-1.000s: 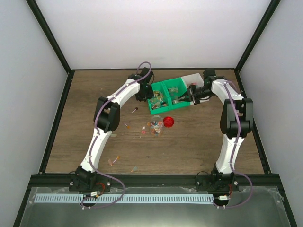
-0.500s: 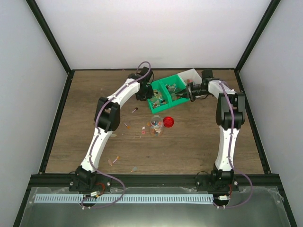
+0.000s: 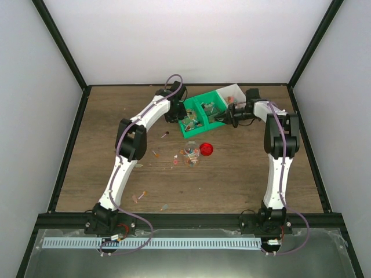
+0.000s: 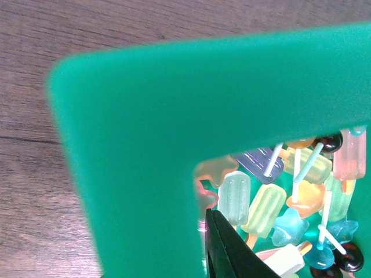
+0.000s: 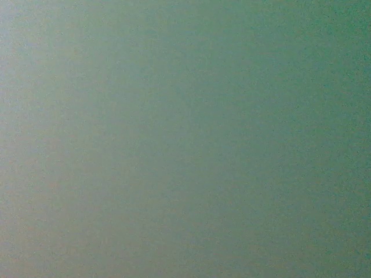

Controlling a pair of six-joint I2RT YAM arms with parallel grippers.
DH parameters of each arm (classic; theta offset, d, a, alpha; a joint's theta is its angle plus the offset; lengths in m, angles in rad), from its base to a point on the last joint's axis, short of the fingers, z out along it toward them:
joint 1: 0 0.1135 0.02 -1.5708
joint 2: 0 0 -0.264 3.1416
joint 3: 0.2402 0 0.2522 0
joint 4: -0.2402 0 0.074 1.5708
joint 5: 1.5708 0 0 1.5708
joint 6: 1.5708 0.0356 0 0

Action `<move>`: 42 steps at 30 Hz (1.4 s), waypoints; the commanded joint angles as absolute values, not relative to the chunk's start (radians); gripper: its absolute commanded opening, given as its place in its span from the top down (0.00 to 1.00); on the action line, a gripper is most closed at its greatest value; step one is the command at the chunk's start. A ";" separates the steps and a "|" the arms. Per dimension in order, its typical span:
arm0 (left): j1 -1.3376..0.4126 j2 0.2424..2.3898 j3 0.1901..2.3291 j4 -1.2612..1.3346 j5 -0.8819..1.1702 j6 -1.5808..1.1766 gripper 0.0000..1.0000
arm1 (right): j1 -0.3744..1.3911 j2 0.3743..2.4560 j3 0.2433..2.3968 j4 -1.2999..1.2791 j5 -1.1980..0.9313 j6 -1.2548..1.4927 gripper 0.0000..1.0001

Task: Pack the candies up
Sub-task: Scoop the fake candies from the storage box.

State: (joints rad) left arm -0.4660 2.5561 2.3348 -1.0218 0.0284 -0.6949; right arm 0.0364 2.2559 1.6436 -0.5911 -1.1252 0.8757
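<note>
Glossy, translucent, popsicle-shaped candies (image 4: pixel 234 198) on thin sticks fill the smooth green plastic bin (image 4: pixel 145 116) near the far edge of the wood-grain table (image 3: pixel 98 116). The right gripper (image 3: pixel 231 117) clamps the bin's right wall. The left gripper (image 3: pixel 176 116) is clenched. Plain white walls (image 3: pixel 191 40) enclose the table.

green bin (image 3: pixel 204 128) wall blocking far centre, jar (image 3: pixel 191 155) and red lid (image 3: pixel 207 149) just nearer, scattered candies (image 3: pixel 139 197) left, bare table (image 3: pixel 249 174) right
</note>
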 commanded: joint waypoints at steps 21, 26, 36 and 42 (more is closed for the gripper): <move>-0.495 2.649 2.316 -1.047 0.109 -0.611 0.96 | 0.049 2.348 1.613 -0.812 -1.005 1.020 0.99; -0.500 2.646 2.324 -1.048 0.125 -0.583 0.96 | 0.048 2.490 1.742 -0.771 -1.008 0.947 0.99; -0.498 2.638 2.326 -1.048 0.135 -0.587 0.96 | 0.048 2.385 1.581 -0.221 -1.241 0.837 0.99; -0.492 2.636 2.322 -1.034 0.159 -0.623 0.96 | 0.048 2.350 1.569 -0.259 -1.194 0.644 0.99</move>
